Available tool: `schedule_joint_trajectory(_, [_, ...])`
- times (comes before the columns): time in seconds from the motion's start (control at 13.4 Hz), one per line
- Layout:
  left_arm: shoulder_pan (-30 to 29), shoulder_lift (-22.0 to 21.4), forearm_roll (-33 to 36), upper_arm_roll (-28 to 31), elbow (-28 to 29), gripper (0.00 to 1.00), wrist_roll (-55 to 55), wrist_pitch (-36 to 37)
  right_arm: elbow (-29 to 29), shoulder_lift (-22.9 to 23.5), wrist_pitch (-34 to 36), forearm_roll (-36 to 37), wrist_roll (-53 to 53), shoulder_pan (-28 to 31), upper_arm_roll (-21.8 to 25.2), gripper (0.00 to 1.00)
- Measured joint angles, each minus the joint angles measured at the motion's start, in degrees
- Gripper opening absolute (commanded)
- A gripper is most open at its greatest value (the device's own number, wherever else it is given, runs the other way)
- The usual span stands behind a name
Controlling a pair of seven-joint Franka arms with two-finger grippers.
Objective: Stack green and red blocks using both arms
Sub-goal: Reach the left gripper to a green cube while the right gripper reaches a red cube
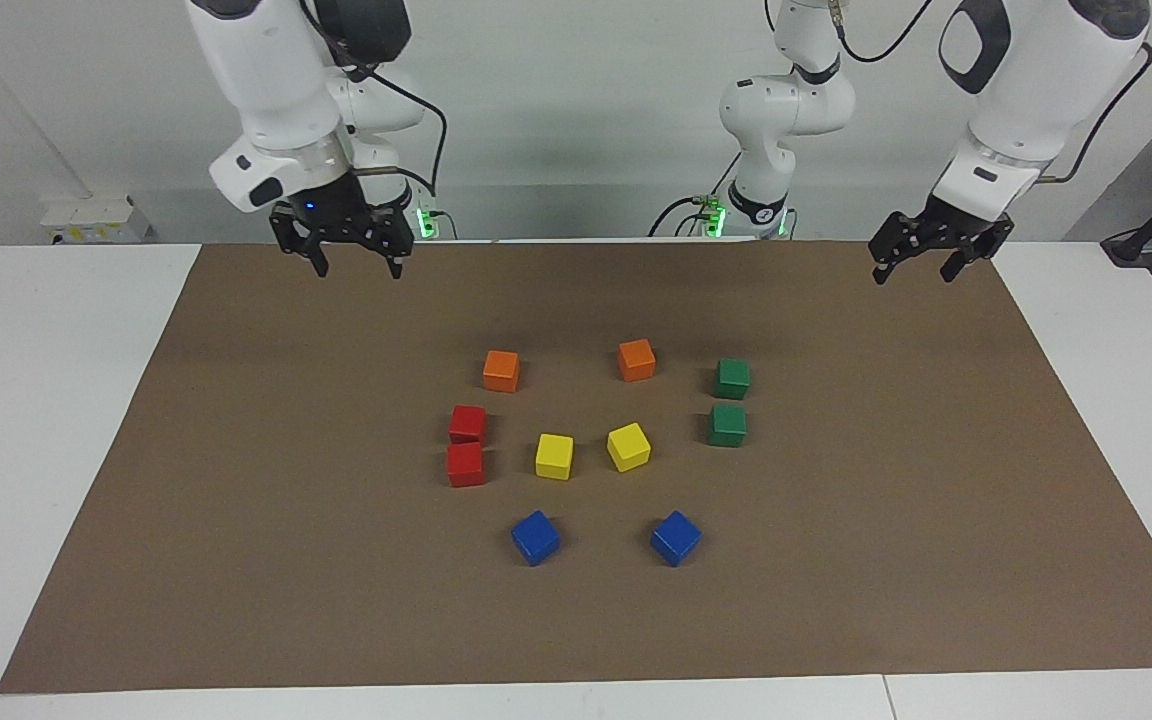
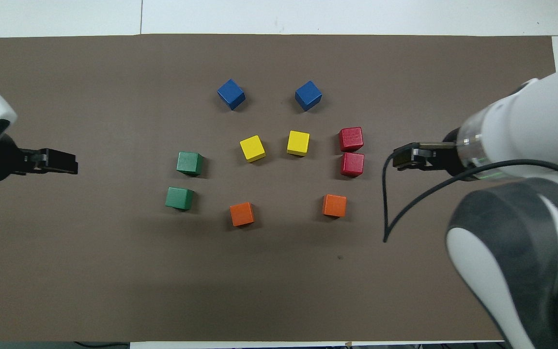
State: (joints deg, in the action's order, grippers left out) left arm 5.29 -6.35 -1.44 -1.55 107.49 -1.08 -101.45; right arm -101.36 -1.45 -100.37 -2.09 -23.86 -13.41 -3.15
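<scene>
Brown mat [image 1: 236, 560] carries everything. My right gripper [image 1: 353, 262] and left gripper [image 1: 911, 268] hang spread and empty over its right and left sides, probably lining up. Green blocks [image 1: 731, 400] and red blocks [image 1: 467, 445] sit paired mid-mat, unstacked, each toward its arm's end.

From overhead, the right arm [image 2: 526, 203] is cut off by the picture's edge and covers the brown mat [image 2: 279, 291] at that end of the tabletop [image 2: 356, 14]
</scene>
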Motion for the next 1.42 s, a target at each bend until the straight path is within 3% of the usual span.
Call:
schedule_joint_trajectory(0.45, [7.7,3.2,-2.6,-0.4,14.8,1.0,-0.2,-16.0,-4.7,10.2,-16.5,0.0,-4.5,-2.7,0.2,1.0])
schedule_joint_trajectory(0.82, [10.8,7.0,-2.9,-0.4,17.6,1.0,-0.2,-22.4,-10.1,13.5,-25.8,0.0,-4.5,-2.7,0.3,1.0])
schedule_joint_trajectory(1.42, [12.5,9.0,-2.9,-0.5,22.1,1.0,-0.1,-30.6,-11.1,19.4,-29.2,0.0,-4.5,-3.5,0.2,1.0])
